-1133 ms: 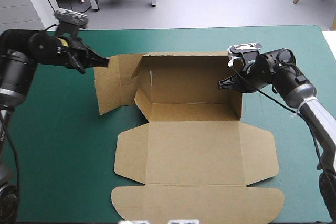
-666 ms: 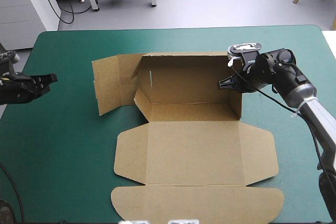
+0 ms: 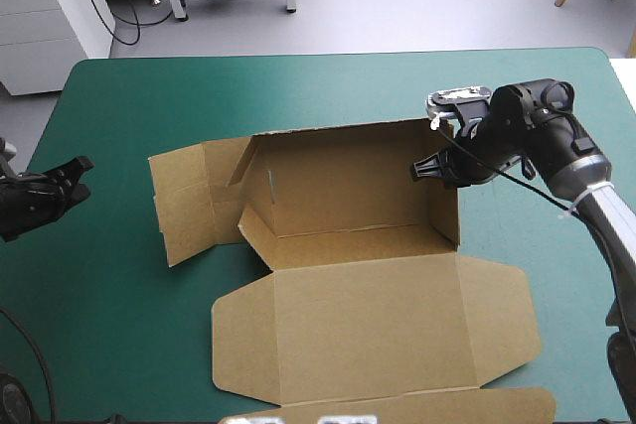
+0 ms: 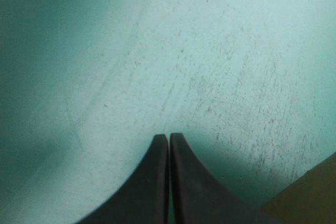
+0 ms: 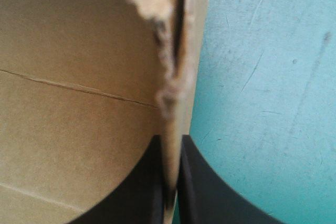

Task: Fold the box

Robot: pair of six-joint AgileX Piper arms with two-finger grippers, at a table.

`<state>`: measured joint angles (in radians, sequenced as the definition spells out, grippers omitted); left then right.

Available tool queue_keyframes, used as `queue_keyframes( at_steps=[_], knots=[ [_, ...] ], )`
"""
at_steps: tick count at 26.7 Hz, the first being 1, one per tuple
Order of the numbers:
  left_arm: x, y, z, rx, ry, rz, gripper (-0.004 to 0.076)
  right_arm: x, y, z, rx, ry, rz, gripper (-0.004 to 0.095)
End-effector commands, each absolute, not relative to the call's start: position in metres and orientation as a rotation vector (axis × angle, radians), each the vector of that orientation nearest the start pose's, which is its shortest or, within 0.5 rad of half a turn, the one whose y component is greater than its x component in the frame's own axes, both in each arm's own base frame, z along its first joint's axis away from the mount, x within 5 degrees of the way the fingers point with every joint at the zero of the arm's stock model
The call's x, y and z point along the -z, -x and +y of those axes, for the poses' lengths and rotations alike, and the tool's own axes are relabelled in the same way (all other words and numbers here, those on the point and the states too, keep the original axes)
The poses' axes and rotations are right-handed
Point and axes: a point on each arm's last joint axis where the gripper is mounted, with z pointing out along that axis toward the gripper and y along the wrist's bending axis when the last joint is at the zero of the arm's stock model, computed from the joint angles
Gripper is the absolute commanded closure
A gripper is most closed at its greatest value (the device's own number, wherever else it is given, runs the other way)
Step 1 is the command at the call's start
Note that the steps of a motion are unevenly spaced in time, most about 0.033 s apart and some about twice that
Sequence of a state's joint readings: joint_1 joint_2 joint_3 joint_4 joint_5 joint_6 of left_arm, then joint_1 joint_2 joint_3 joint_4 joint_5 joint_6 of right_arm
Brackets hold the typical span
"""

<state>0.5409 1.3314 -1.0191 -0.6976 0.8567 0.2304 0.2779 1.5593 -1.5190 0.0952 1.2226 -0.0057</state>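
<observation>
The brown box (image 3: 368, 310) lies in the middle of the teal-green cover, its back wall and right wall (image 3: 446, 208) raised and its lid panel flat toward the near edge. Its left flaps (image 3: 189, 196) are spread outward, half raised. My right gripper (image 3: 429, 168) is shut on the top edge of the right wall; in the right wrist view the board edge (image 5: 176, 51) runs up from between the black fingers of this gripper (image 5: 170, 142). My left gripper (image 3: 79, 170) is shut and holds nothing, well off the box near the table's left edge. In its own view, this gripper (image 4: 168, 139) hovers over bare cover.
A dark brown corner of board (image 4: 315, 195) shows beside my left gripper. The lid's front edge runs past the near table edge (image 3: 397, 409). Bare teal-green cover (image 3: 119, 325) lies left and right of the box. Beyond the far edge stand a white cabinet (image 3: 50, 7) and a frame.
My left gripper drew back from the box's left flap to the table's left edge. The box then slid toward the near edge and turned slightly, the right gripper still holding its wall.
</observation>
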Motion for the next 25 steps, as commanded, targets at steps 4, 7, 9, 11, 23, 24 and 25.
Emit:
queue_keyframes(
  at_steps=[4,7,9,11,23,24,25],
  knots=[
    [-0.326,-0.250,0.097,0.530,0.765,2.196,0.0734,-0.357,-0.315,0.096,-0.189,0.416,2.693,0.0927],
    [-0.326,-0.250,0.097,0.539,0.768,2.194,0.0734,-0.343,-0.331,0.099,-0.181,0.403,2.693,0.0927],
    [-0.327,-0.250,0.096,0.548,0.770,2.191,0.0734,-0.338,-0.338,0.101,-0.182,0.401,2.689,0.0927],
    [-0.327,-0.250,0.096,0.555,0.771,2.191,0.0734,-0.332,-0.346,0.102,-0.158,0.404,2.683,0.0927],
    [-0.327,-0.250,0.096,0.556,0.771,2.192,0.0734,-0.322,-0.376,0.094,0.051,0.282,2.639,0.0927],
    [-0.327,-0.250,0.096,0.554,0.771,2.191,0.0734,-0.323,-0.377,0.094,0.048,0.281,2.627,0.0927],
    [-0.327,-0.250,0.096,0.554,0.771,2.191,0.0734,-0.325,-0.379,0.095,0.045,0.284,2.611,0.0925]
  ],
)
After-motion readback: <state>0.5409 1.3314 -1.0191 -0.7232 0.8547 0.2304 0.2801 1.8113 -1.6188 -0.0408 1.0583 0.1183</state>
